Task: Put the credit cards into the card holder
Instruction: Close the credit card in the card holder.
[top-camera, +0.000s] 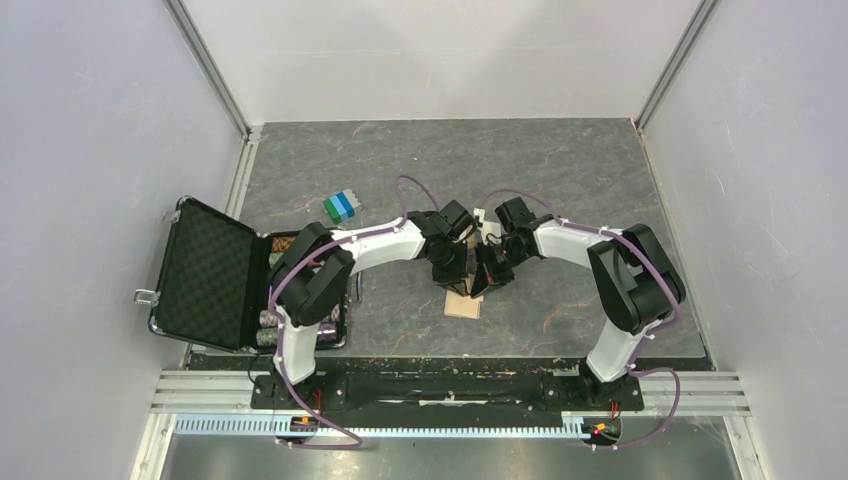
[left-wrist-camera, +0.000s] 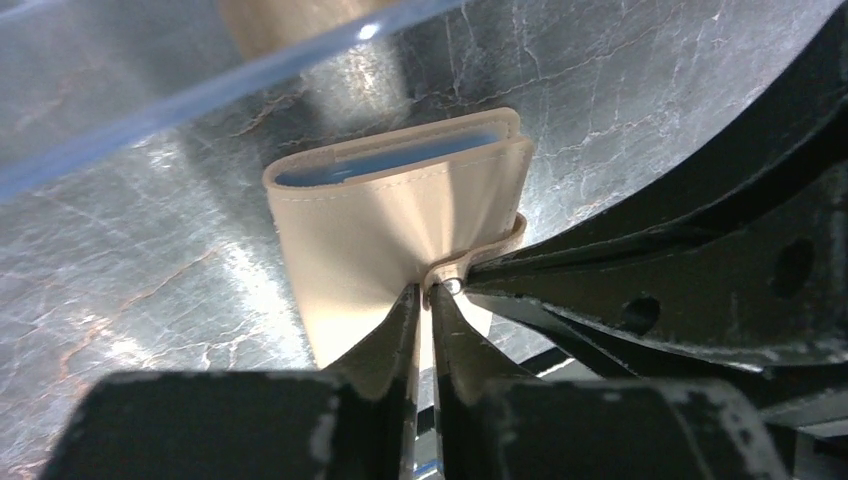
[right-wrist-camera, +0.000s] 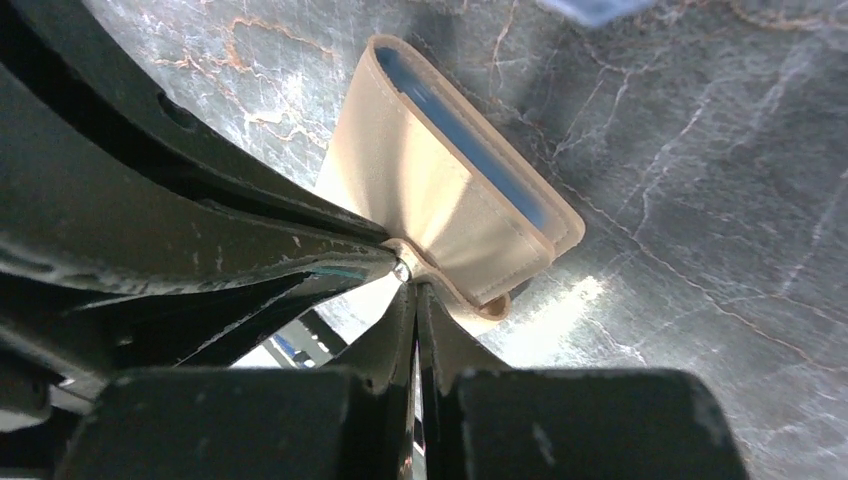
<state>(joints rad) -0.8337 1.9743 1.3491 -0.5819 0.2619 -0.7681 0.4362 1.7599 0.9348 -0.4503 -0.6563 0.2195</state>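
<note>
Marbled table (top-camera: 560, 180): black case (top-camera: 205, 275), green-blue block (top-camera: 342, 206)

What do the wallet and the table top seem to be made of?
The wallet: tan leather or imitation, matte, with a seam along its edge and light-blue inside. The table top: dark marbled stone or a print of it, glossy, with pale veins and glare.
</note>
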